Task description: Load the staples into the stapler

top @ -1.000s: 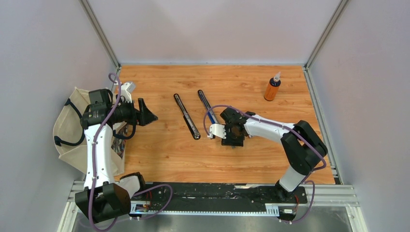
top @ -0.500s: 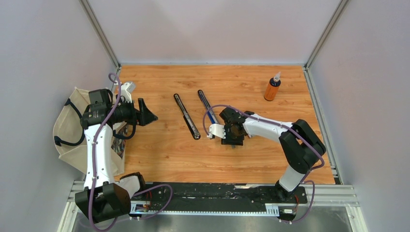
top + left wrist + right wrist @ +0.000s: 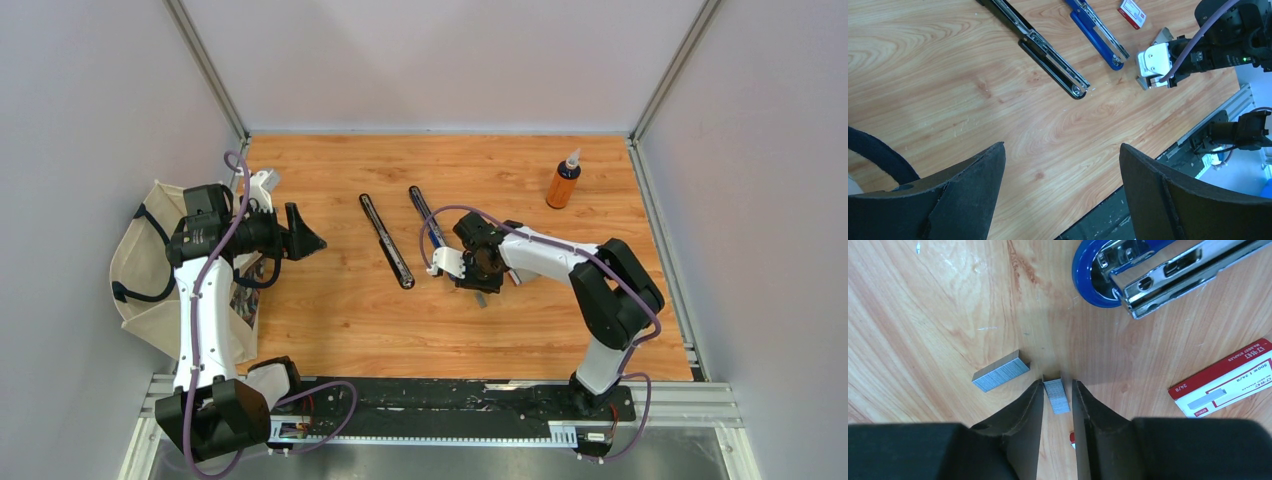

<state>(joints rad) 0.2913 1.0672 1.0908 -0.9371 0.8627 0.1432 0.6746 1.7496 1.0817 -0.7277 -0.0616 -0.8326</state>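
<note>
A: Currently, staple strip (image 3: pixel 1057 397)?
B: Middle of tabletop (image 3: pixel 330 320), between nearly closed jaws of right gripper (image 3: pixel 1057 385); clamping unclear. Not yet in blue stapler (image 3: pixel 1158 275), lying open beside.
A: Left gripper (image 3: pixel 1062 147)?
B: Jaws wide apart, empty, left edge.

Arms (image 3: pixel 545 258): white links, black joints, purple cables (image 3: pixel 1198 37).

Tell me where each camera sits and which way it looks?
Top external: above and behind the bases, looking down at the table; left arm and right arm show whole.
Left wrist: looks across the table at the black stapler; left gripper open in foreground.
Right wrist: looks straight down; right gripper straddles a staple strip.
Shared: both wrist views show the blue stapler and staple box.
</note>
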